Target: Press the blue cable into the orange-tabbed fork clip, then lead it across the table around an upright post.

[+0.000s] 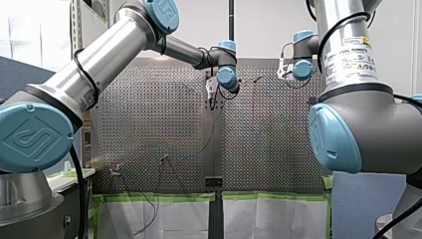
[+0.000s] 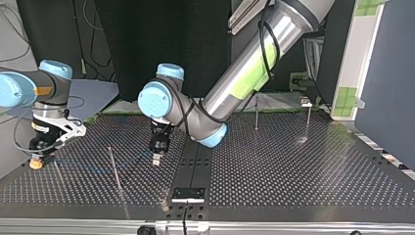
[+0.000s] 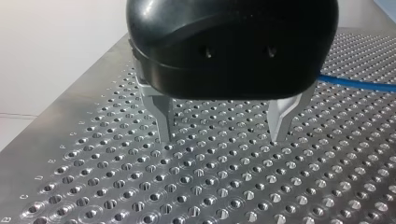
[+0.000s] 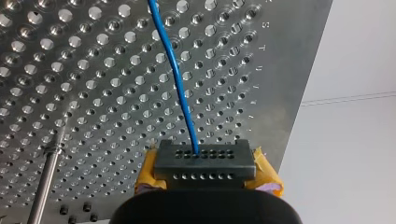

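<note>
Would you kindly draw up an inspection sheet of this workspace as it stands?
Surface: perforated metal table, with a black plate at its near edge in the top view.
Job's things: blue cable lies across the table; near post and far posts stand upright; fork clip not made out.
Clutter: nothing seen.
Grippers: left gripper open, empty, just above the table; right gripper has yellow pads, and the cable runs up to its tip; its grip is hidden.
Cables: black hose along my left arm.
Surroundings: white panel with green tape at the top view's right.
</note>
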